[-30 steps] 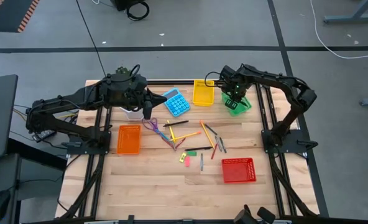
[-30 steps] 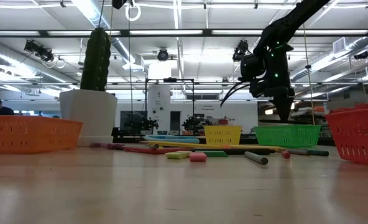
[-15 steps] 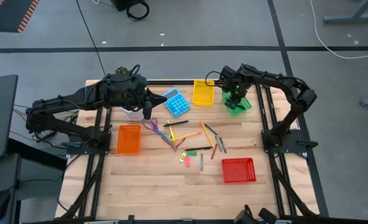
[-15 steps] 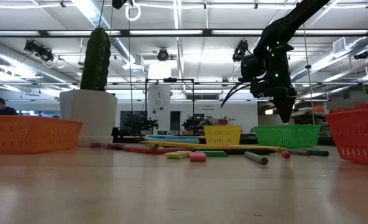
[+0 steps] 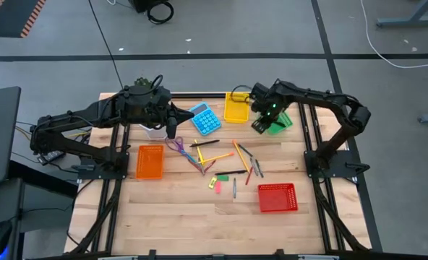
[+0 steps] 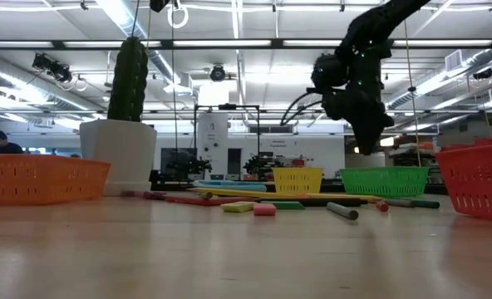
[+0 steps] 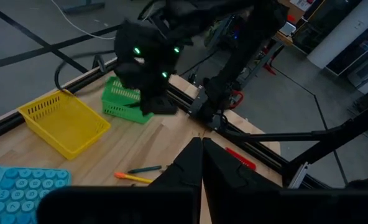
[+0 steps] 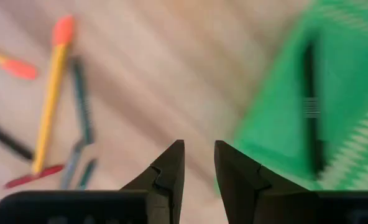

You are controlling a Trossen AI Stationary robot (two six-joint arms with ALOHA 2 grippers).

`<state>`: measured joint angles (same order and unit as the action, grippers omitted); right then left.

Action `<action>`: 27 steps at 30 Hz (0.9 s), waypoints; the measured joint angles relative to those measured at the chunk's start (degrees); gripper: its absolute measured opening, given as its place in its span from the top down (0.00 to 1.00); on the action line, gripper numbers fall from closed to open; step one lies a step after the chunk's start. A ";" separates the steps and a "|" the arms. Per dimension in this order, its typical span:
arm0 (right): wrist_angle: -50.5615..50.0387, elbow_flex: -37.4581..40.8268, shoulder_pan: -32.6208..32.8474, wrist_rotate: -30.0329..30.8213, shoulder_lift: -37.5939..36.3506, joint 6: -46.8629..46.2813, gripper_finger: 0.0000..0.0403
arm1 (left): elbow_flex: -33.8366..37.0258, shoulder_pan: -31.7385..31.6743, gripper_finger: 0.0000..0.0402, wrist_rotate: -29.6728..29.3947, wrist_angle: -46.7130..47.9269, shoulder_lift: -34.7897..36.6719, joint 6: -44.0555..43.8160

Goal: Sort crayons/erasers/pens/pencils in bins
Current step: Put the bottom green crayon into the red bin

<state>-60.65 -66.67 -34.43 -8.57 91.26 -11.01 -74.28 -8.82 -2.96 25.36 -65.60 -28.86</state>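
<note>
The right gripper (image 5: 258, 127) hangs above the wood table (image 5: 178, 217), just beside the green bin (image 5: 280, 121) on the side facing the yellow bin (image 5: 236, 107). In the right wrist view its two fingers (image 8: 169, 167) stand a little apart with nothing between them, and a dark pen (image 8: 311, 106) lies inside the green bin (image 8: 296, 118). In the low view the same gripper (image 6: 369, 139) points down, clear of the table, seen above the left part of the green bin.

The left gripper (image 5: 170, 131) waits over the table near the white plant pot (image 5: 155, 131) and the blue calculator (image 5: 205, 118). Its fingers (image 7: 190, 163) are pressed together on nothing, as the left wrist view shows.

The remaining pieces lie loose in the middle of the table. An orange pencil (image 5: 241, 154) rests at a slant beside several dark pens (image 5: 230, 172). A pink eraser (image 5: 217, 187) and a green eraser (image 5: 212, 182) sit close together nearer the front. Purple-handled scissors (image 5: 178, 146) lie just beside the left gripper.

The orange bin (image 5: 150, 161) stands on the left side, below the plant pot. The red bin (image 5: 277, 197) stands at the front right, well apart from the other three. Both look empty.
</note>
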 joint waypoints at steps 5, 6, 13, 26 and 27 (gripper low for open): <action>2.54 0.00 9.53 -1.96 0.02 -3.99 0.77 | 0.00 0.02 0.95 -0.02 0.00 0.00 0.00; 3.32 0.00 11.34 -2.06 0.02 -5.08 0.77 | 0.00 0.01 0.95 -0.02 0.00 0.00 -0.03; 9.48 0.00 20.05 2.97 0.04 -11.96 0.77 | 0.00 0.00 0.97 -0.02 0.00 0.00 -0.04; 12.65 0.04 21.09 5.60 1.33 -18.81 0.77 | 0.00 0.02 0.94 -0.02 -0.26 0.00 -0.04; 12.67 0.04 21.07 5.60 1.33 -20.05 0.77 | 0.00 0.02 0.95 -0.02 -0.26 0.00 -0.07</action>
<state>-47.98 -66.63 -13.37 -2.96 92.60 -31.06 -74.28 -8.80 -2.98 25.10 -65.60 -28.93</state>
